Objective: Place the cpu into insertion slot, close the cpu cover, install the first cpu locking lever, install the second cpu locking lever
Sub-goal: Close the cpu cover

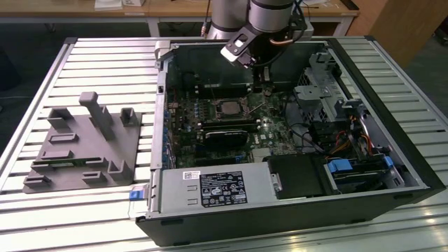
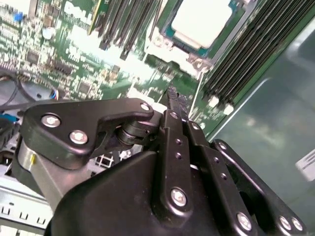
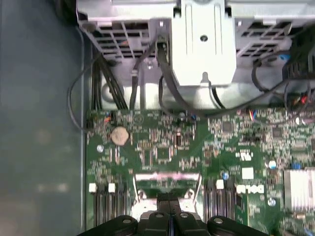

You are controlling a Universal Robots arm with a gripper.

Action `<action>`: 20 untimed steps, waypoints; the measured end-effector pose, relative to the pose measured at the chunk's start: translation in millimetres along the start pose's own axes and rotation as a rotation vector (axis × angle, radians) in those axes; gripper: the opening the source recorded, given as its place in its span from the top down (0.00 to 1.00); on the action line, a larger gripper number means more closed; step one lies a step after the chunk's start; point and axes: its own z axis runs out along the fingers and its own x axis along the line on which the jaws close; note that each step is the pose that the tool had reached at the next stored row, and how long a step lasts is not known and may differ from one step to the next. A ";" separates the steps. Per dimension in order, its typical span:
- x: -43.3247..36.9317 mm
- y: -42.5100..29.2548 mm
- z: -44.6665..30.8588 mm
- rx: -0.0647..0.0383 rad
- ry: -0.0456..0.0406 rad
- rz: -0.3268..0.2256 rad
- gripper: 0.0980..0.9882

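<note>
Black gripper fingers fill the foreground in both wrist views. They are pressed together tip to tip, with only a thin seam between them and nothing visibly held. The tips hang low over the green motherboard, just beside the insertion slot and clear of the chip.

One cpu sits in that slot, its pale silvery top facing up. The cpu cover shows as a silvery metal frame along its edge. I cannot tell whether it is pressed fully flat. Long black memory slots run along two opposite sides of the socket, but I cannot count them with confidence. One round coin cell sits on the board near the case wall. Beyond it, black cables loop under a silver drive bracket.

One robot arm reaches down from the far edge of the table, which is topped with pale metal slats. One open computer case lies on its side across the middle of the table and toward the exterior view's right edge. Its power supply, which carries a label, is at the near end.

One grey moulded fixture with upright posts rests near the table's edge on the exterior view's left, close beside the case. Behind the table stand wooden desks on white legs over a dark floor.
</note>
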 end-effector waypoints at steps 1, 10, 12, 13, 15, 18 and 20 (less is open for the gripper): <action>0.1 2.9 0.2 0.000 0.0000 0.000 0.99; 0.8 30.5 1.3 0.001 -0.0002 0.000 0.99; 1.0 35.4 1.6 0.002 -0.0002 0.000 0.99; 1.0 37.2 1.6 0.002 -0.0001 0.000 0.99; 1.1 38.9 2.4 0.003 0.0001 0.000 0.99; 1.0 39.4 5.3 0.003 -0.0002 0.000 0.99; 1.0 39.5 8.2 0.004 -0.0002 0.000 0.99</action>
